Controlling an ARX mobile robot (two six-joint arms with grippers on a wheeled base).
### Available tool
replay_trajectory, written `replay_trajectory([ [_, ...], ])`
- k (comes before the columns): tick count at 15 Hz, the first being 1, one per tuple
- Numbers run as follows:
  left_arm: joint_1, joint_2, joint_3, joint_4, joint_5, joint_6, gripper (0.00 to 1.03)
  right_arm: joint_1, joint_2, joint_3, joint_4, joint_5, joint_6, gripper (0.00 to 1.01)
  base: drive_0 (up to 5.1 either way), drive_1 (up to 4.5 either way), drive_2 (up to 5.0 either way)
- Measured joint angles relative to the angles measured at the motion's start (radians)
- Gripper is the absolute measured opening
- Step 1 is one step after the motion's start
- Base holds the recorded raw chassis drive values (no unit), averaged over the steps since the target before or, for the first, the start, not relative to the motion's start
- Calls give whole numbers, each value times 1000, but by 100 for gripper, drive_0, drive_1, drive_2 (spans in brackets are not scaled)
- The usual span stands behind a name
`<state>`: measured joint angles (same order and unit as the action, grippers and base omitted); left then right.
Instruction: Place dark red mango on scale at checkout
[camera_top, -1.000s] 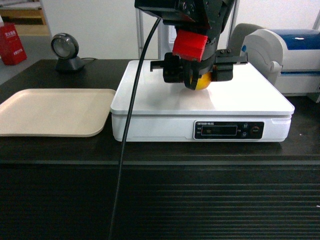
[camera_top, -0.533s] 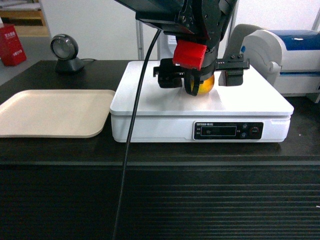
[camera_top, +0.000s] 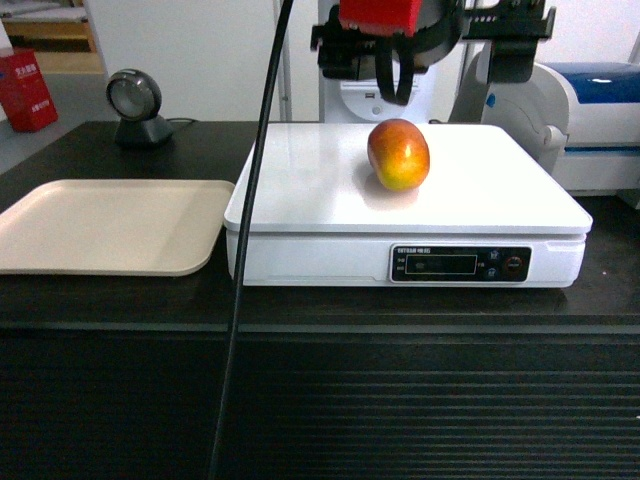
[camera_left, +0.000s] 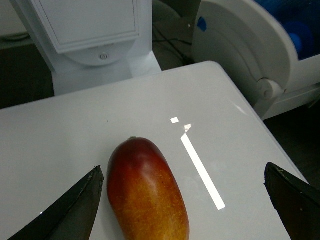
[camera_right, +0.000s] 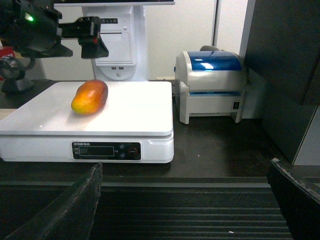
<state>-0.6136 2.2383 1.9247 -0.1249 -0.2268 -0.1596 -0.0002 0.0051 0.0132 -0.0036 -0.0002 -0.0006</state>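
1. Setting: a pale-walled room; the checkout desk (camera_top: 120, 290) is dark brown-black, with a horizontally ribbed front.
2. Scale (camera_top: 300, 180): flat white unit standing on the desk, glossy top plate, black display panel with buttons on its front face.
3. Dark red mango (camera_top: 398, 154): lying on the scale's top plate, right of centre in the head view; red above, orange-yellow below. Nothing is touching it.
4. Left gripper (camera_top: 432, 45): hanging above the mango, well clear of it; jaws spread wide and holding nothing. In the left wrist view its dark fingertips (camera_left: 75, 205) flank the fruit, one just beside it, the other far off to the side.
5. Right gripper (camera_right: 187, 200): low in front of the desk, apart from the scale; jaws wide apart, nothing between them.
6. Beige tray (camera_top: 100, 225): flat on the desk, just left of the scale.
7. Round barcode scanner (camera_top: 135, 105): on a stand at the desk's rear left.
8. White and blue printer (camera_right: 212, 85): on the desk, right of the scale.
9. Black cable (camera_top: 250, 250): hanging across the scale's left edge.
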Motion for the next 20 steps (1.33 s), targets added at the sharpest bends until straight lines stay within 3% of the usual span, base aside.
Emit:
replay_trajectory([
  [2, 9, -93, -105, 89, 30, 45, 98, 0, 0, 0, 0, 0, 0, 98, 0, 0, 0],
  [5, 65, -286, -336, 281, 139, 106, 98, 0, 0, 0, 0, 0, 0, 98, 0, 0, 0],
  [7, 128, -449, -489, 380, 196, 124, 98, 0, 0, 0, 0, 0, 0, 98, 0, 0, 0],
  [9, 206, -607, -639, 471, 216, 163, 98, 0, 0, 0, 0, 0, 0, 98, 0, 0, 0],
  [13, 335, -816, -835, 484, 254, 240, 98, 0, 0, 0, 0, 0, 0, 98, 0, 0, 0],
  [15, 377, -899, -962, 541, 63, 202, 81, 0, 0, 0, 0, 0, 0, 98, 0, 0, 0],
  [16, 420, -977, -1099, 587, 43, 185, 68, 0, 0, 0, 0, 0, 0, 98, 0, 0, 0],
  [18, 487, -1102, -1295, 662, 81, 167, 45, 0, 0, 0, 0, 0, 0, 98, 0, 0, 0],
  [20, 507, -1181, -1445, 711, 117, 167, 21, 0, 0, 0, 0, 0, 0, 98, 0, 0, 0],
])
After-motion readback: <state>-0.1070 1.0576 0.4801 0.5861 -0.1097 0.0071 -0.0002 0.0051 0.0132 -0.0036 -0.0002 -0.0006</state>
